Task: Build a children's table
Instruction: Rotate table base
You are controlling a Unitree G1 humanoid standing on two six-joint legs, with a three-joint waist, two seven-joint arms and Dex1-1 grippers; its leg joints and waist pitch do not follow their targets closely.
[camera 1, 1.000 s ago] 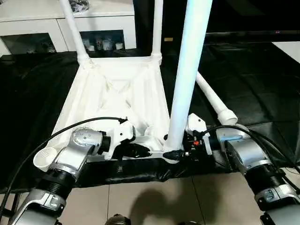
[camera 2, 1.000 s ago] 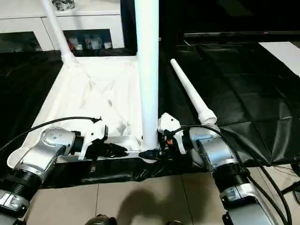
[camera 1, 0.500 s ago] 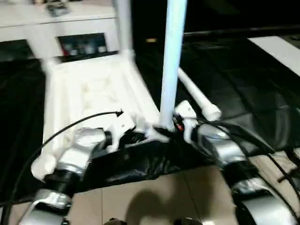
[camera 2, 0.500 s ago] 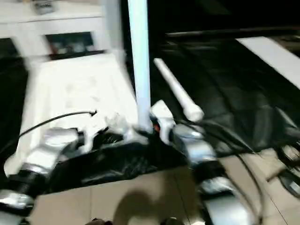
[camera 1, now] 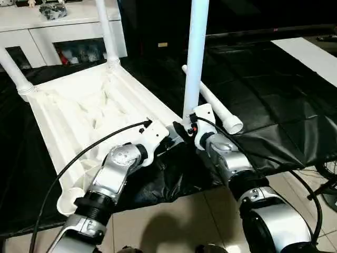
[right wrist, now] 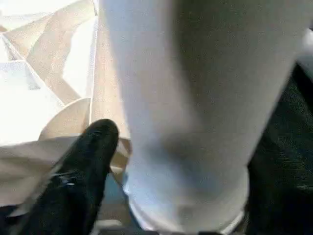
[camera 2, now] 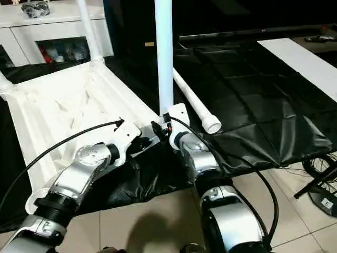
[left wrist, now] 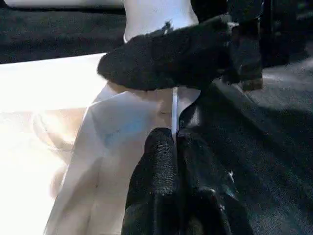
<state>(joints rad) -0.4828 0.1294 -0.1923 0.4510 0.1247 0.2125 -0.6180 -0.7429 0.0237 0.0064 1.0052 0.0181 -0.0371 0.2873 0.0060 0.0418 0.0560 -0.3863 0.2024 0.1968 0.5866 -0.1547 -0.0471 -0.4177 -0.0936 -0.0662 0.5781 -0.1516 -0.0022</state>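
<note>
Slewed since a second ago, the upturned tabletop (camera 1: 68,121) now shows its near edge running slantwise across the head view instead of level. The camera swung as well, so how much of that turn is the tabletop's own cannot be told.

It lies ribbed side up on a black sheet (camera 1: 274,95), two legs (camera 1: 105,31) standing in its far corners. A third leg (camera 1: 194,63) stands upright in the near right socket. The right gripper (camera 1: 183,128) sits at that leg's foot; it is letting go of the tube. The left gripper (left wrist: 173,139) is clenched on the tabletop's rim just beside the same socket.

The last leg (camera 1: 210,100) lies loose on the sheet just right of the right gripper, its long axis running away from the robot, wide end nearest. The right arm is plainly the closer one. The empty socket (camera 1: 67,203) waits at the opposite near corner, beside the left forearm, so the leg will likely have to cross in front of the robot. A white cabinet (camera 1: 52,21) stands behind.
</note>
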